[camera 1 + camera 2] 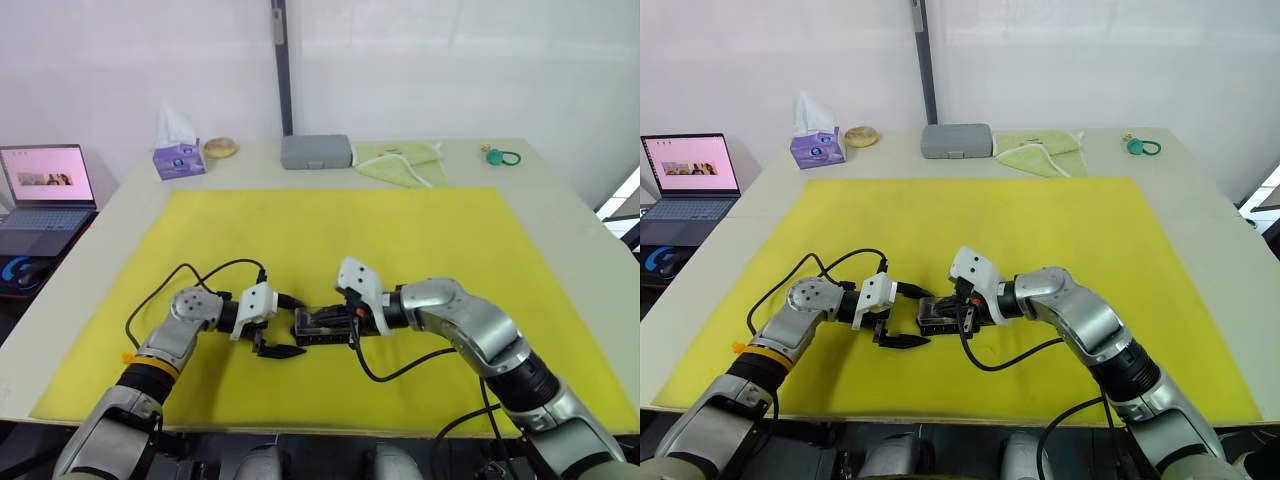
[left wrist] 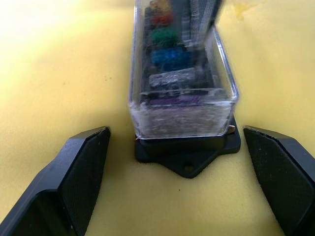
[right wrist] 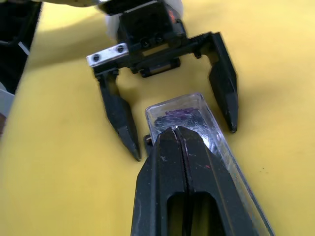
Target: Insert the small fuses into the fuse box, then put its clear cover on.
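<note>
The right gripper (image 3: 179, 135), fingers pressed together, is seen bearing down on the clear cover (image 2: 182, 105), already seated over the fuse box (image 2: 189, 152) with the small fuses (image 2: 170, 56) ranked inside. The left gripper (image 2: 177, 172) is held wide open, empty, flanking the box's end. The cover is judged light, stiff, slippery and easily cracked; its long sides would best be gripped. The box lies near the middle of a yellow mat (image 1: 400, 230) on a pale table (image 1: 560, 200), a grey case (image 1: 316, 151), tissue box (image 1: 178, 158) and laptop (image 1: 45, 190) beyond.
</note>
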Motion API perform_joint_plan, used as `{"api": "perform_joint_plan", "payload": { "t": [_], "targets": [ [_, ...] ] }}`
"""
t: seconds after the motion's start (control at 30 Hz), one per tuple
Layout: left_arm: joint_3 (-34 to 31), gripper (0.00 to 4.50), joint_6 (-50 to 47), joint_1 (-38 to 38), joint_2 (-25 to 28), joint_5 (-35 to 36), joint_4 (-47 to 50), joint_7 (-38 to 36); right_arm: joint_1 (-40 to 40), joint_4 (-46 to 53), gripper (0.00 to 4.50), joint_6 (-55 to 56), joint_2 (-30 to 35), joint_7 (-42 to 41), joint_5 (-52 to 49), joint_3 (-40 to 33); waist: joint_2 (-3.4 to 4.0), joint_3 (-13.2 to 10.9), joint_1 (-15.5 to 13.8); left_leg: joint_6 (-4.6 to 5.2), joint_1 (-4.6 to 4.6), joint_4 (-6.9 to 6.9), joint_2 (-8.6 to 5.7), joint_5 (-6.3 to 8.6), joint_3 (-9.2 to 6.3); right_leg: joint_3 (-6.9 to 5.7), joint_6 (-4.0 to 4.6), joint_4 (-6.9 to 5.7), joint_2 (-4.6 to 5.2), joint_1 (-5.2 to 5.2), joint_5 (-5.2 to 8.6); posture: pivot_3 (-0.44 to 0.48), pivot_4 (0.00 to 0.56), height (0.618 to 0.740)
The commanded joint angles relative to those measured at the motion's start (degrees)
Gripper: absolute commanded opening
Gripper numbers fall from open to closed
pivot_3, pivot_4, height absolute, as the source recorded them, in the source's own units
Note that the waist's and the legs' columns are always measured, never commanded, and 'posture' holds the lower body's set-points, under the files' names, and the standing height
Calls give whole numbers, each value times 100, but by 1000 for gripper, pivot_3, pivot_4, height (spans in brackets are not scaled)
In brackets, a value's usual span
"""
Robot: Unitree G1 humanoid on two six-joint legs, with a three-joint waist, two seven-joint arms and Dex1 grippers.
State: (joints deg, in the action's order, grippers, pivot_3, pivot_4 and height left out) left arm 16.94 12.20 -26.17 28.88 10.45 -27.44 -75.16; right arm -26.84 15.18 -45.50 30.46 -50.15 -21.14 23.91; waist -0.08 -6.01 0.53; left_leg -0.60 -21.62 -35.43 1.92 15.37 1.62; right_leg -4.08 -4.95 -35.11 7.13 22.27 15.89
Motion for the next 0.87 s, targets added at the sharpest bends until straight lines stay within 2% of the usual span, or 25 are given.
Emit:
{"api": "perform_joint_plan", "payload": {
  "t": [0.03,0.07,0.1,0.13,0.23,0.47,0.6,0.87],
  "targets": [
    [-455,4470,-885,241,422,280,174,-19,502,-179,0,225,21,27,-70,-321,-9,-56,2,0,10,7,0,0,0,-3,-2,1,1,-4,0,0,150,737],
    [-594,4470,-1214,324,567,491,412,-84,488,-1,0,279,-94,74,-305,-672,-6,-103,19,-1,11,15,1,0,-2,-8,-3,1,1,-2,0,0,150,737],
    [-754,4470,-1550,411,736,712,651,-154,473,189,0,337,-141,107,-473,-963,-49,-174,42,0,12,24,2,0,-3,-11,-7,-1,-1,6,-2,0,150,737],
    [-858,4470,-1784,481,876,841,822,-179,476,333,0,336,-150,128,-576,-1134,-61,-197,46,1,-5,30,15,-1,-7,-30,-5,-3,-6,23,-17,0,150,737],
    [-1113,4470,-2260,633,1283,1076,1201,-206,594,749,0,293,-144,131,-928,-1542,-58,-274,84,16,-80,6,28,-21,-36,-98,16,-9,-45,107,-107,0,150,737],
    [-1836,4470,-2818,876,2143,1397,1456,-257,1058,1696,0,33,428,267,-1518,-2611,-41,-444,26,15,-103,12,93,-21,-13,-104,79,-24,-150,152,-103,0,150,737],
    [-2253,4470,-2882,1052,2528,1368,1421,-156,1622,1767,0,-146,1043,217,-1760,-3499,-47,-473,14,-6,-167,11,99,-33,-12,-104,95,-28,-156,221,-107,0,150,737],
    [-3067,4470,-3274,1505,2863,1559,1456,165,3011,1452,0,294,1688,-32,-1481,-4574,-77,-503,0,-31,-177,10,99,-48,-4,-104,93,-25,-154,228,-108,0,150,737]
  ]
}}
